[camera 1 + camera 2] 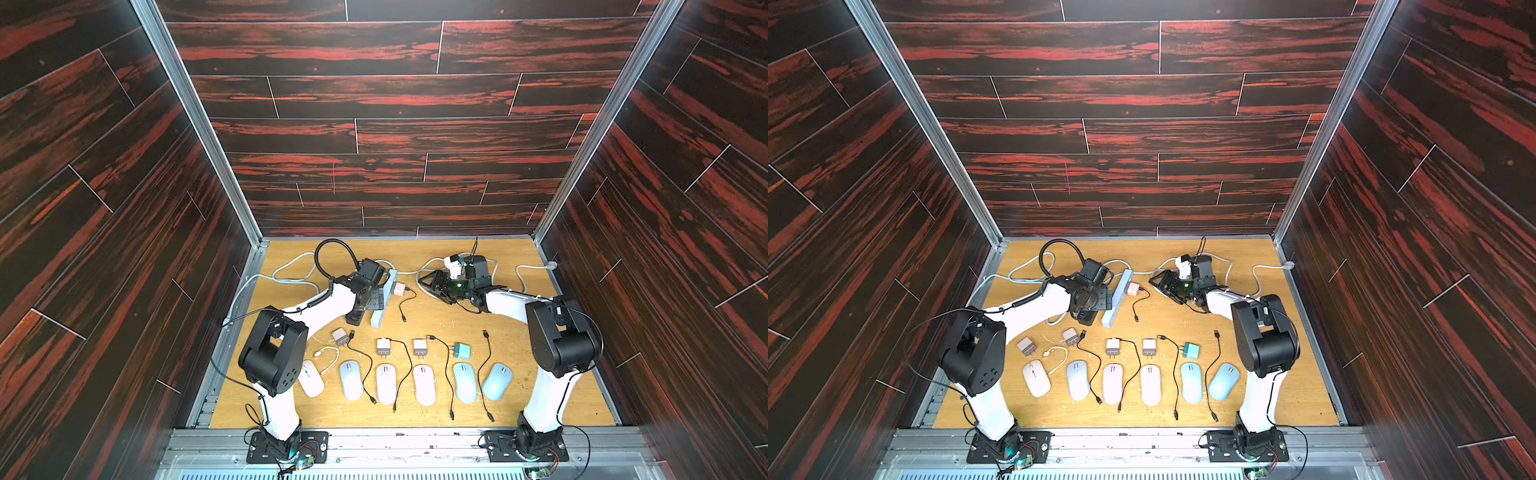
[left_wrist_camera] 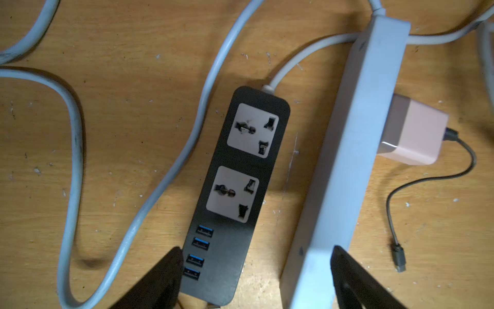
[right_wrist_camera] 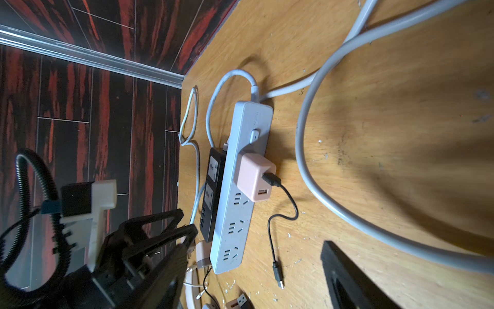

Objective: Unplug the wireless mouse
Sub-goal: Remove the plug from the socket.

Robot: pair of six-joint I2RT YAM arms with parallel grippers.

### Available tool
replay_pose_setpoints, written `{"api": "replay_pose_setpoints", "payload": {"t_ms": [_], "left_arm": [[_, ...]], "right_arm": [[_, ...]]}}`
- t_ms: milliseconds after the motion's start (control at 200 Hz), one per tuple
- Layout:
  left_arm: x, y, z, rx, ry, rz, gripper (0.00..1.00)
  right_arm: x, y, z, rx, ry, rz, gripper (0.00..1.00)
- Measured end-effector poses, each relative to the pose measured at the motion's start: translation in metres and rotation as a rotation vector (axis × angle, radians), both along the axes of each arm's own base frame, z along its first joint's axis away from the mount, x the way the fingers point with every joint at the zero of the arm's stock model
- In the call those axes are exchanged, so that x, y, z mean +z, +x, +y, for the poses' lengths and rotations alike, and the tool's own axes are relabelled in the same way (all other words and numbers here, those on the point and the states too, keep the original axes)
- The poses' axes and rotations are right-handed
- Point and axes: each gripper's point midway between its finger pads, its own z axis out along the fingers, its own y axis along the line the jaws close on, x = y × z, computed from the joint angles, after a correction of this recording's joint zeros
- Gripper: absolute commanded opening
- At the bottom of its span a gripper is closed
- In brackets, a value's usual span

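- In both top views, a row of six pale wireless mice lies along the near edge of the scuffed wooden table, between the two arm bases. Small loose chargers and thin cables lie just behind them.
- Farther back lies a long pale grey plastic power strip, set at a slant. A pink cube-shaped charger is plugged into the side facing the right arm. A thin black cable runs from that charger, and its free end lies on bare wood, well apart from every mouse.
- The left gripper hangs over the strip's near half. The right gripper hovers near the pink charger without touching it.
- In the left wrist view, the left gripper is spread wide and holds nothing. Its black fingers stand astride the ends of two strips lying side by side. One is a black power strip with two sockets and blue USB ports, and the other is the pale grey strip. The pink charger sits in the pale strip, and the cable's small plug lies loose on the wood.
- In the right wrist view, the right gripper is released, with its jaws far apart and nothing between them. Beyond it the pink charger is seated in the pale strip, and the black cable is plugged into one of the charger's ports.
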Motion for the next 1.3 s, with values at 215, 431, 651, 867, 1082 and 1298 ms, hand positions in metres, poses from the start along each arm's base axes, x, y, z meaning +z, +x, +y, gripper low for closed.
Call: {"api": "replay_pose_setpoints", "payload": {"t_ms": [215,431,651,867,1082,1298], "left_arm": [[0.003,0.003,0.001,-0.005,0.018,0.007,0.89],[-0.001,0.011,-0.013,-0.061,-0.003,0.022,0.87],[-0.014,0.032,-0.034,-0.127,-0.016,0.041,0.84],[-0.032,0.048,-0.048,-0.168,-0.009,0.061,0.75],[-0.042,0.049,-0.059,-0.2,-0.044,0.09,0.64],[-0.05,0.044,-0.065,-0.21,-0.085,0.123,0.51]], "right_arm": [[-0.012,0.0,0.002,0.009,0.031,0.042,0.8],[-0.014,0.0,0.004,0.014,0.044,0.048,0.79],[-0.014,0.001,0.004,0.014,0.045,0.043,0.79],[-0.02,-0.004,0.002,0.016,0.034,0.054,0.78],[-0.028,-0.009,0.001,0.018,0.026,0.069,0.78],[-0.032,-0.013,0.0,0.014,0.034,0.076,0.77]]}}
